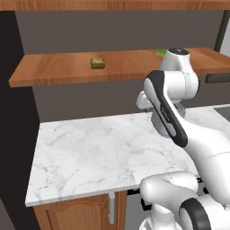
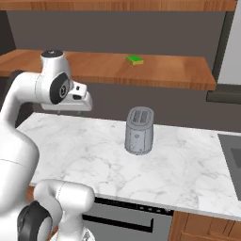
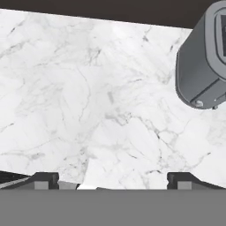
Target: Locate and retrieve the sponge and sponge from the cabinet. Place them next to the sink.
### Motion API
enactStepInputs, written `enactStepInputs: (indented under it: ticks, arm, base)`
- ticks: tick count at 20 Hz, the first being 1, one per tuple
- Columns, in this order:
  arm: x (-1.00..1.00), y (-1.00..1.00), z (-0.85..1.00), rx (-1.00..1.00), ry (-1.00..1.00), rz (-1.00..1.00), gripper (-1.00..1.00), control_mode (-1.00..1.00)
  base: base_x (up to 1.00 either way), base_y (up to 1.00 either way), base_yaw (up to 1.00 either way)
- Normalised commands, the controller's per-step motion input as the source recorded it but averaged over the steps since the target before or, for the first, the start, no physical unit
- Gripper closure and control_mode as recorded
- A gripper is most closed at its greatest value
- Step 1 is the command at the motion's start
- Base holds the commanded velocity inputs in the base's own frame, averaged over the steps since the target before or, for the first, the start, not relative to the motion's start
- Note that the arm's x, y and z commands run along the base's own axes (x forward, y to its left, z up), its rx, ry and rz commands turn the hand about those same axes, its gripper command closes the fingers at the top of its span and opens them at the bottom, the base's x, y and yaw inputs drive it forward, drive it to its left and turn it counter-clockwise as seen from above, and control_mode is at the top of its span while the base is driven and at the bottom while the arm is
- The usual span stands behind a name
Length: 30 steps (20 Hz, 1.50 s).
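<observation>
The cabinet is a long open shelf of reddish-brown wood (image 1: 58, 69) on the wall above the counter. A dull olive-yellow sponge (image 1: 97, 63) lies on it towards the left. A flat bright green sponge (image 2: 135, 60) lies further right on the same shelf board (image 2: 179, 73); in the left base view my arm partly hides this green sponge (image 1: 160, 53). My gripper (image 3: 112, 181) hangs over the marble counter, well below the shelf and left of the toaster. Its fingertips (image 3: 44, 180) stand wide apart, open, with bare marble between them.
A grey two-slot toaster (image 2: 140, 130) stands mid-counter, and the hand view catches the toaster (image 3: 201, 66) at its right. A dark inset (image 2: 233, 150) lies at the counter's right end; I cannot tell whether it is the sink. A lower cupboard (image 1: 76, 215) with an arched door sits under the counter.
</observation>
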Motion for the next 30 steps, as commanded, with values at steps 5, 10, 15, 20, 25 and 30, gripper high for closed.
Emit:
enactStepInputs:
  ticks: [5, 10, 15, 20, 25, 30]
  arm:
    - [-0.44, 0.21, 0.16, -0.01, -0.13, 0.00, -1.00, -1.00]
    - [-0.34, 0.40, 0.22, 0.06, -0.21, -0.03, -1.00, -1.00]
    - [-0.25, 0.51, 0.25, 0.11, -0.20, -0.03, -1.00, -1.00]
    - [-0.11, 0.48, 0.42, 0.12, -0.14, -0.03, -1.00, -1.00]
    - [-0.07, 0.33, 0.56, 0.03, -0.10, 0.00, -1.00, -1.00]
    - [0.03, 0.25, 0.36, -0.10, -0.09, 0.00, -1.00, -1.00]
  base:
    - [0.00, 0.00, 0.00]
    - [0.00, 0.00, 0.00]
    - [0.00, 0.00, 0.00]
    - [0.00, 0.00, 0.00]
    - [0.00, 0.00, 0.00]
    - [0.00, 0.00, 0.00]
